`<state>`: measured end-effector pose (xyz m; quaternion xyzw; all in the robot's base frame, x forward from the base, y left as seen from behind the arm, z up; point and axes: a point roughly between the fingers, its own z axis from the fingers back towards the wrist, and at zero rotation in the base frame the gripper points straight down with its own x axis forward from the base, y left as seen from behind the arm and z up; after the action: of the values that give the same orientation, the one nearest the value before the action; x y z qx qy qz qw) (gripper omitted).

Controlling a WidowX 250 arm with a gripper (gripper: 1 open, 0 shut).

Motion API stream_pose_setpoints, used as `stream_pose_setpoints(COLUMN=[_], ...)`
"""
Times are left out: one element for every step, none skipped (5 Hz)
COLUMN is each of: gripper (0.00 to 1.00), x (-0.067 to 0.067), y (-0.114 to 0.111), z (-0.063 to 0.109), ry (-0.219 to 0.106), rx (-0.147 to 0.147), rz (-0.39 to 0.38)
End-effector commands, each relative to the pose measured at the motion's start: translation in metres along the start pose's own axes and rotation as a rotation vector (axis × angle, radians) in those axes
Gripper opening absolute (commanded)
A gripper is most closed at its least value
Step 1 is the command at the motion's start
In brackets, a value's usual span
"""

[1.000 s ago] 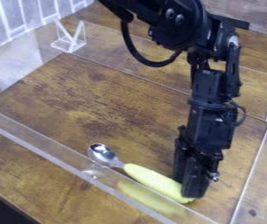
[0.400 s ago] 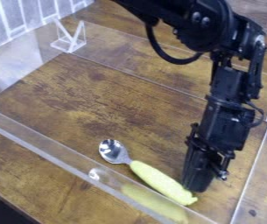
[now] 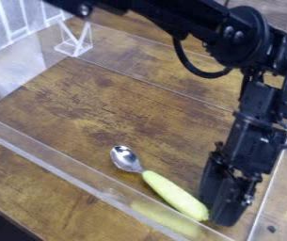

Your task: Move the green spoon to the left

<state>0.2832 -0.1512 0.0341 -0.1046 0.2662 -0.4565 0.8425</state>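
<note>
The green spoon is seen lying flat on the wooden table, close to the near clear plastic wall. Its shiny metal bowl is turned toward the left of the picture and its yellow-green handle runs down to the right. A pale reflection of the handle is thrown into the plastic just below it and should not be taken for the spoon itself.

The gripper is held just beside the far end of the handle, at the lower right, tilted steeply downward. Its fingertips are dark and partly lost against the black body, so how wide the jaws stand cannot be told, nor whether the handle tip is touched. Nothing appears to be lifted or carried.

The step in hand is judged to be a fresh approach to the spoon. It would be done well if the gripper were brought squarely over the thick plastic handle, not the slippery metal bowl, and closed across its width. The handle lies near the plastic wall, so the fingers should be kept clear of it. The spoon should then be carried or slid leftward across the open wood, low and level
</note>
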Motion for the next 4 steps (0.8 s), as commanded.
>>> stream_pose_setpoints(gripper=[1.00,0.00,0.00,0.00], x=[-0.002,-0.005,-0.011,-0.016], y=[-0.001,0.005,0.009,0.010], z=[-0.001,-0.005,-0.006,-0.008], ry=[0.041,0.054,0.068,0.079], rx=[0.006,-0.007,-0.020,-0.030], rz=[-0.022,-0.011,0.001,0.015])
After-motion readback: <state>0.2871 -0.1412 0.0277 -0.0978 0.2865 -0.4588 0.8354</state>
